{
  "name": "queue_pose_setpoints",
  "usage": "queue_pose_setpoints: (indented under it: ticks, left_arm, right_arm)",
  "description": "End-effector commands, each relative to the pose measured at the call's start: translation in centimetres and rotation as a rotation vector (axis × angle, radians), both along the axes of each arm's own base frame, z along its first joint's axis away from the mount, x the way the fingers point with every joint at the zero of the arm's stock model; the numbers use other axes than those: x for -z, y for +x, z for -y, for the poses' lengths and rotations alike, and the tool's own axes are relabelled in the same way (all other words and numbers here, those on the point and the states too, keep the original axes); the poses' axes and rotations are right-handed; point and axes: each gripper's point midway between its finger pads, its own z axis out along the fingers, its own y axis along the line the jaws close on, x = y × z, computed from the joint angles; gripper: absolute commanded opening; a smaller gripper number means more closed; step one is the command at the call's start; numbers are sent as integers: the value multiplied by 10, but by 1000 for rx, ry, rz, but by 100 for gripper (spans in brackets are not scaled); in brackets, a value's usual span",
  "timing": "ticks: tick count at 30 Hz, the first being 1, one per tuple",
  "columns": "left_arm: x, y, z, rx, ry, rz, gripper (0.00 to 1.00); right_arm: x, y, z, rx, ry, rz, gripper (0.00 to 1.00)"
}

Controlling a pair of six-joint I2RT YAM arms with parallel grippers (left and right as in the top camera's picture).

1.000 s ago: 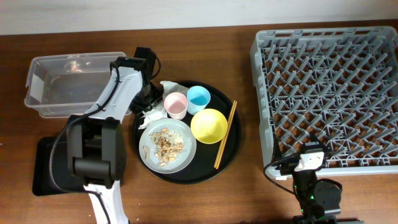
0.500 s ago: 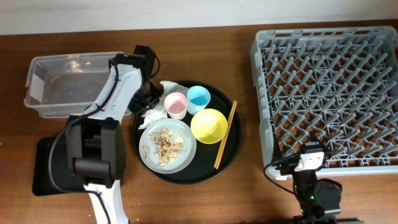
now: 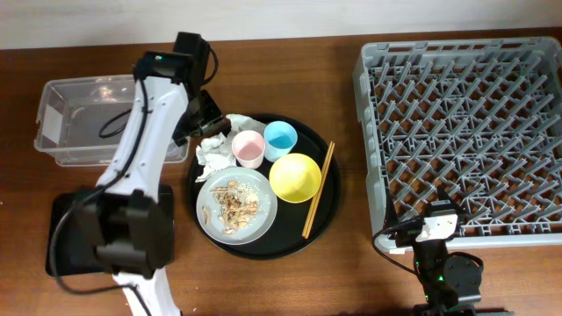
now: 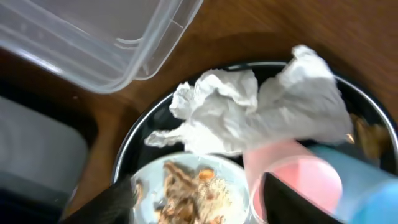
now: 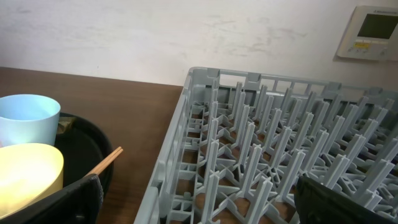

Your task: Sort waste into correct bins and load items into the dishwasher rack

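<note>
Crumpled tissue (image 4: 249, 112), pink cup (image 4: 291, 182), clear tub (image 4: 93, 37)

Plain indoor room: wooden table (image 3: 342, 53), white wall (image 5: 124, 31), mounted control panel (image 5: 376, 28).

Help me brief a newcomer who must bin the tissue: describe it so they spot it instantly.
Find the round black tray left of the big grey rack. At its upper-left rim, beside the pink cup and above the plate of scraps, lies the tissue. It alone is crumpled and white among smooth, rigid dishes.
</note>
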Motion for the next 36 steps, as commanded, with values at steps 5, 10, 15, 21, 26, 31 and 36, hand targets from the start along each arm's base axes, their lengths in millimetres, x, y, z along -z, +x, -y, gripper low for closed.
queue_pose_setpoints:
  ticks: [5, 10, 15, 21, 26, 31, 36]
  left_arm:
    - [-69, -12, 24, 272, -132, 150, 99]
    - [-70, -23, 45, 371, -235, 125, 65]
    - [-70, -25, 50, 393, -233, 122, 41]
    - [-73, -19, 37, 374, -168, 147, 42]
    - [-99, -12, -41, 118, -161, 220, 65]
    - [-95, -31, -101, -116, -180, 165, 99]
    - [-94, -35, -127, -179, -159, 166, 99]
  right_arm:
    - [3, 0, 3, 16, 10, -6, 99]
    - [3, 0, 3, 16, 10, -6, 99]
    - [3, 0, 3, 16, 10, -6, 99]
    - [3, 0, 3, 16, 10, -6, 99]
    - [3, 0, 3, 16, 10, -6, 99]
    - [3, 0, 3, 16, 10, -6, 99]
    - [-3, 0, -5, -31, 16, 18, 99]
